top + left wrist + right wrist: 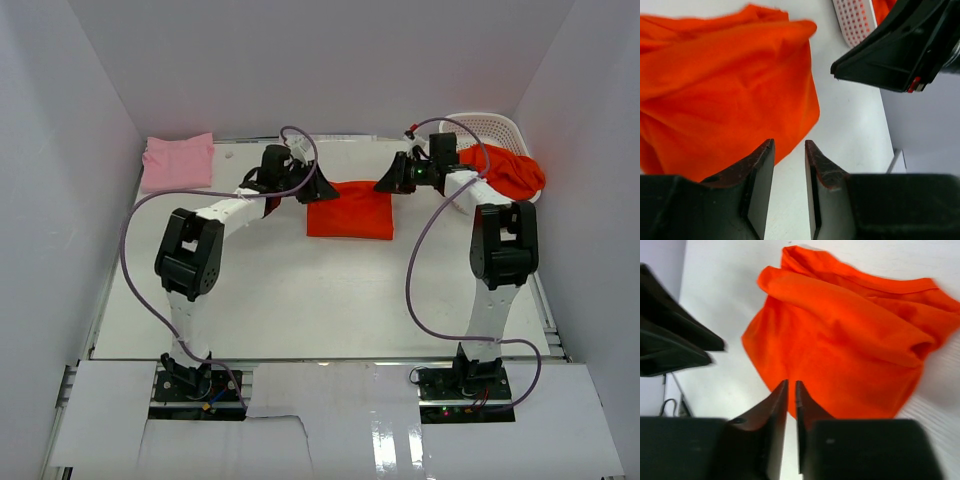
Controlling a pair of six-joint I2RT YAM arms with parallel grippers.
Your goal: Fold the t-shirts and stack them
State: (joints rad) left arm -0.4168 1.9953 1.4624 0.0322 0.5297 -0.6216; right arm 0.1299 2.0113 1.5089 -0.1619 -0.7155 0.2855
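Orange-red t-shirt [349,212] lies folded into a rough rectangle on the white bench [300,300], mid-back, between the two claws. Its surface is rumpled in the wrist views, with loose folds along the far edge. Left claw [789,145] is at the shirt's left back corner, jaws apart with bare bench showing in the gap, nothing in them. The cloth edge sits just beside the left finger [757,175]. Right claw [791,383] is at the shirt's right back corner, jaws almost together with only a thin slit. The tips are over the shirt's near edge, but no cloth is caught and it is not fully closed. The claws face each other across the shirt, each visible in the other's wrist view. Pink t-shirt [178,160] lies folded at the back left corner of the bench, well apart from the arms. White lattice basket [492,124] is at back right, beside the right arm. More orange-red t-shirts [512,172] are bunched in the basket and hang over its front rim.
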